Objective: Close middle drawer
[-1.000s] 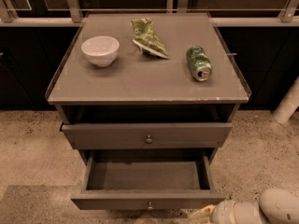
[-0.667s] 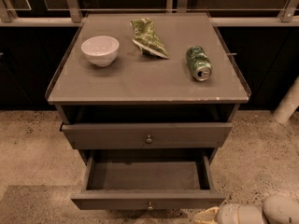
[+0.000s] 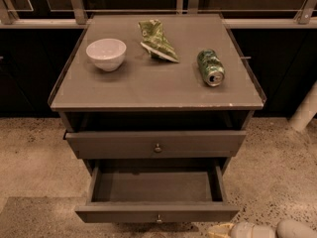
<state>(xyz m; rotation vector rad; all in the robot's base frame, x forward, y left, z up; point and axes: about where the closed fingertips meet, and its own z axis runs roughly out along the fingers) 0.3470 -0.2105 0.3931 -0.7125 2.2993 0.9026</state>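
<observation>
Middle drawer is pulled well out of the desk. Its inside is open to view and its flat front with the small knob sits near the bottom of the frame. The drawer looks empty inside. Not closed.

Top drawer above it sticks out only slightly, and a dark gap shows between it and the desk top.

The hand is low at the bottom right edge, just beside the right front corner of the middle drawer and pointing left toward it. It's mostly cut off by the frame. Its fingers are together. Can't tell whether it touches the drawer front.

On the desk top there's a white bowl at left, upright. A crumpled green bag is at centre back. A green can lies on its side at right, apart from the bag.
</observation>
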